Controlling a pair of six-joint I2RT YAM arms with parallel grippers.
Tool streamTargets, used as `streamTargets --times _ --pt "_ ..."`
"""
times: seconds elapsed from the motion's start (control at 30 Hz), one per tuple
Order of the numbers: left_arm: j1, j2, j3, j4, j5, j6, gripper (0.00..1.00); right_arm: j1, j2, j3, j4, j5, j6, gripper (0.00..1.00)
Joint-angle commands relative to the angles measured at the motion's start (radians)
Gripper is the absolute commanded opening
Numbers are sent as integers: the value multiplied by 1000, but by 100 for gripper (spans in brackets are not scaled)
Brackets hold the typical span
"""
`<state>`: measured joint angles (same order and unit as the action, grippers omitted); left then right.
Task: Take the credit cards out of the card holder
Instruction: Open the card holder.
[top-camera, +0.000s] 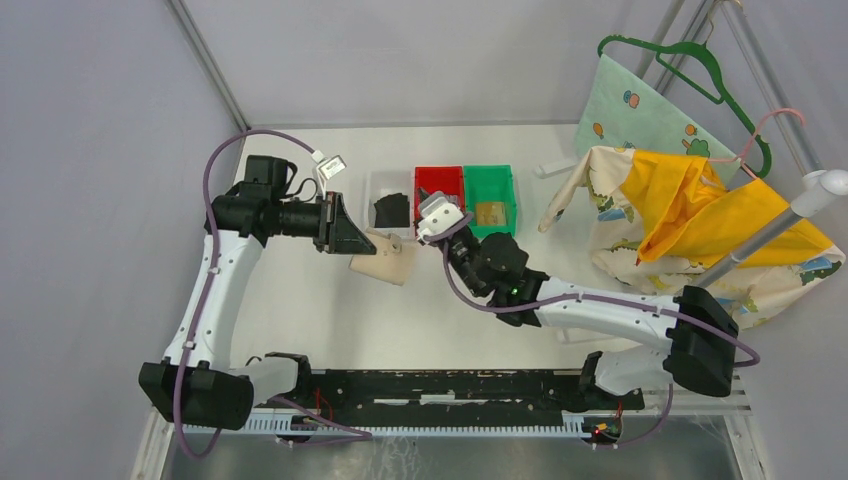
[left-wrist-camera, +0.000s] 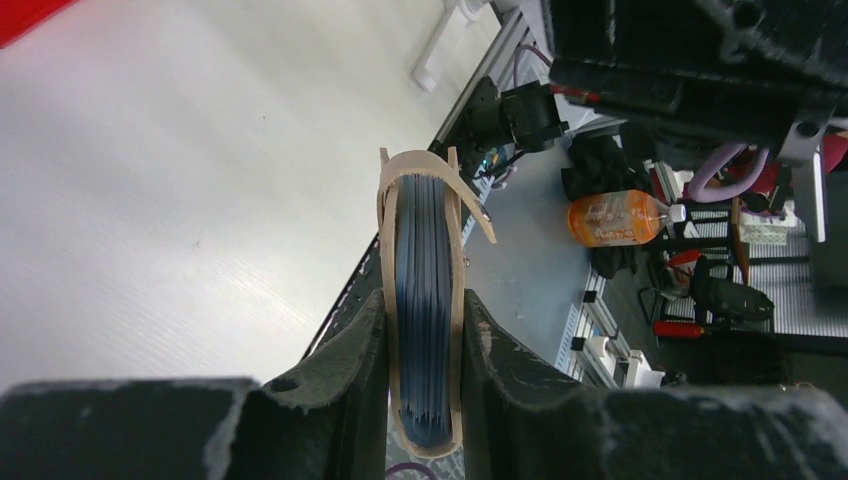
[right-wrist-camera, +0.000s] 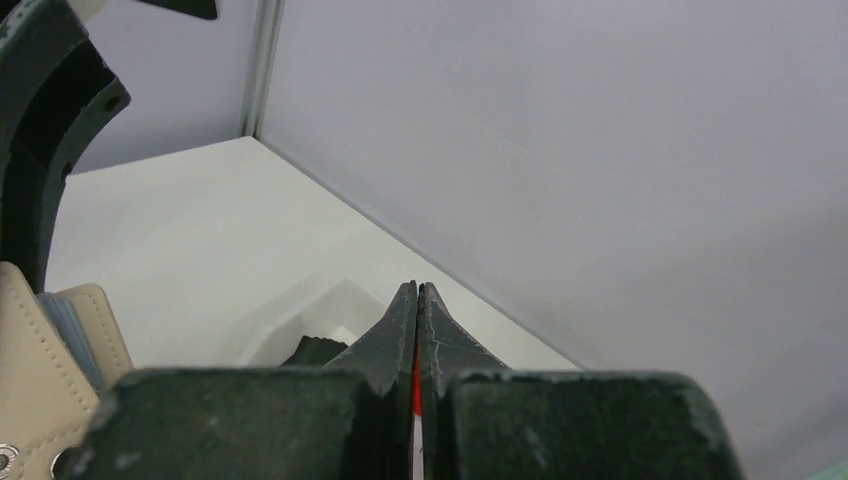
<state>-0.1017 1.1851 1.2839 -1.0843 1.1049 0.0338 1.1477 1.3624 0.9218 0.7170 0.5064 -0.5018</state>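
Observation:
My left gripper (top-camera: 365, 243) is shut on the beige card holder (top-camera: 386, 259) and holds it above the table. In the left wrist view the card holder (left-wrist-camera: 420, 230) stands edge-on between the fingers (left-wrist-camera: 345, 350), with bluish clear sleeves packed inside it. No credit cards show in the sleeves from this angle. A black card (top-camera: 391, 211) lies in the white bin (top-camera: 377, 185), and a gold-tan card (top-camera: 490, 213) lies in the green bin (top-camera: 506, 195). My right gripper (top-camera: 430, 235) is shut and empty, over the red bin (top-camera: 440, 180), just right of the card holder (right-wrist-camera: 40, 340).
The three bins stand in a row at the table's middle back. A rack with hangers (top-camera: 700, 60) and draped yellow and patterned cloth (top-camera: 700, 215) fills the right side. A small white object (top-camera: 332, 165) lies at the back right.

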Motion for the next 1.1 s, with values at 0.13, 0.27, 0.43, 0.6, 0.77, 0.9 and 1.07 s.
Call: streamTargets --times 0.13,0.27,0.43,0.6,0.77,0.9,1.07 --pt "0 19 78 -83 32 191 2 -120 -130 -22 -136 -260 363 29" --pt "0 32 106 -93 46 213 2 -190 -239 -118 -161 -523 481 54" --pt "-1 49 133 -100 85 220 2 -223 -331 -244 -82 -764 584 73" --pt "-1 38 145 -100 110 217 2 -221 -311 -264 29 -873 635 98" --pt "-1 24 153 -100 150 197 2 -222 -249 -243 68 -875 619 98" --pt "0 7 156 -98 185 191 2 -221 -188 -210 106 -902 626 98" --pt "-1 -5 146 -98 208 189 2 -221 -135 -166 150 -907 634 98"
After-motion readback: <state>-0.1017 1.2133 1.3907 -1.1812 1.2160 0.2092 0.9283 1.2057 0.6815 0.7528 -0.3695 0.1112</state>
